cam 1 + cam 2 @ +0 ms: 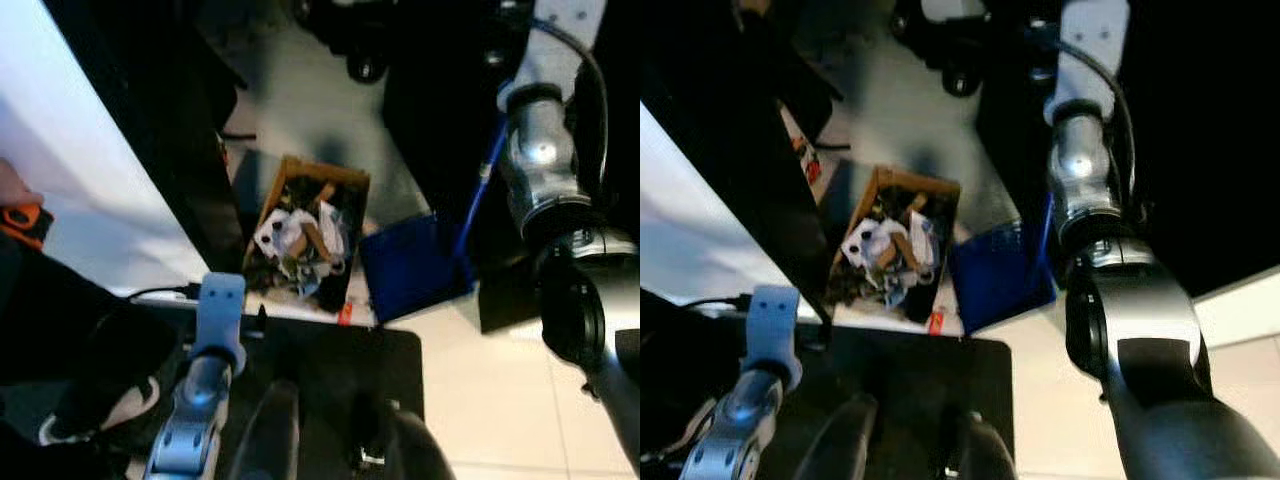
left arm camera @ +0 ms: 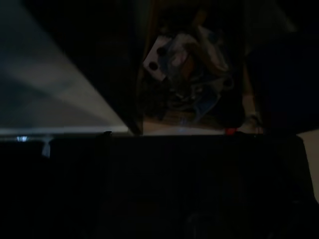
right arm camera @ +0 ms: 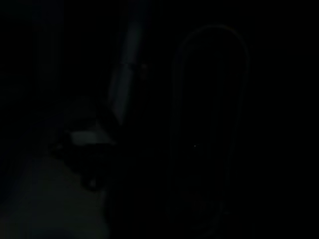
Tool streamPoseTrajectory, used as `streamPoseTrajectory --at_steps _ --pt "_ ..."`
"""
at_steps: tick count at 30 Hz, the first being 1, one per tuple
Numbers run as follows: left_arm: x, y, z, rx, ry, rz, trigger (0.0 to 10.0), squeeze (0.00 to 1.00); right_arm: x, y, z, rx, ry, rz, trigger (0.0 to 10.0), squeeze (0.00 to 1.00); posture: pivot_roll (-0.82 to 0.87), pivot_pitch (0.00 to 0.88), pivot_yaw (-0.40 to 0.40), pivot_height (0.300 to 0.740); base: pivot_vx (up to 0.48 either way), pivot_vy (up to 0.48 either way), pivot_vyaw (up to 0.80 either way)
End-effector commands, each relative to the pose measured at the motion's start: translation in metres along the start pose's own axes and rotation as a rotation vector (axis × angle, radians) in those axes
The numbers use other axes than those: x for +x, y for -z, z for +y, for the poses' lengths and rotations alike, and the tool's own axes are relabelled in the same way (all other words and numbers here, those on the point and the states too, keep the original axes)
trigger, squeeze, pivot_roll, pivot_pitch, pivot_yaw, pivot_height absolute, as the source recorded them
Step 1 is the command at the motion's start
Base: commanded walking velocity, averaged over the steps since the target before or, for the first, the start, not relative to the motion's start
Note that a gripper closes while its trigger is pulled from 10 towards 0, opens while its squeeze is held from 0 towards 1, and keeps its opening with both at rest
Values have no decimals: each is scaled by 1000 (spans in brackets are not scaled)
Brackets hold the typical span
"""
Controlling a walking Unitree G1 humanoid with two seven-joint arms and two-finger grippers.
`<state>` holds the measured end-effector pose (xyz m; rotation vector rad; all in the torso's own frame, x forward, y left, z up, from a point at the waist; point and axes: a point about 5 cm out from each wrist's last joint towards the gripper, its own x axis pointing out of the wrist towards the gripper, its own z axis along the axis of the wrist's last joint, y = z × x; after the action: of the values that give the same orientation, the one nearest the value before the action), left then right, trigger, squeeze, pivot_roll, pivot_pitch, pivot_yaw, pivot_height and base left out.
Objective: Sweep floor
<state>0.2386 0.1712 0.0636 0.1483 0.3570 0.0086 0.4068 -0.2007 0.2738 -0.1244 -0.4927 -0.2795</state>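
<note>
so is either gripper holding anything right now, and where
Cannot be told. The right arm reaches toward a blue dustpan and its handle, but no grip shows.

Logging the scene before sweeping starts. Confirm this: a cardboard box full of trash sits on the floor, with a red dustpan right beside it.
One detail is wrong: the dustpan is blue, not red. The left eye view shows it on the floor right beside the cardboard box, which is full of trash as you say.
</note>
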Motion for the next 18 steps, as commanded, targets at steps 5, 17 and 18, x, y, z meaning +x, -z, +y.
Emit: streamPoseTrajectory --at_steps 5,17,18 --pt "2 11 -3 29 39 44 10000 0 -9 14 -15 -22 20 20 10000 0 187 154 -32 740 0 0 0" --pt "7 24 -9 52 133 97 10000 0 -65 77 -14 33 -55 254 10000 0 142 142 -21 740 0 0 0" --pt "9 25 -9 55 137 100 10000 0 -70 81 -13 22 -69 275 10000 0 130 138 -15 740 0 0 0"
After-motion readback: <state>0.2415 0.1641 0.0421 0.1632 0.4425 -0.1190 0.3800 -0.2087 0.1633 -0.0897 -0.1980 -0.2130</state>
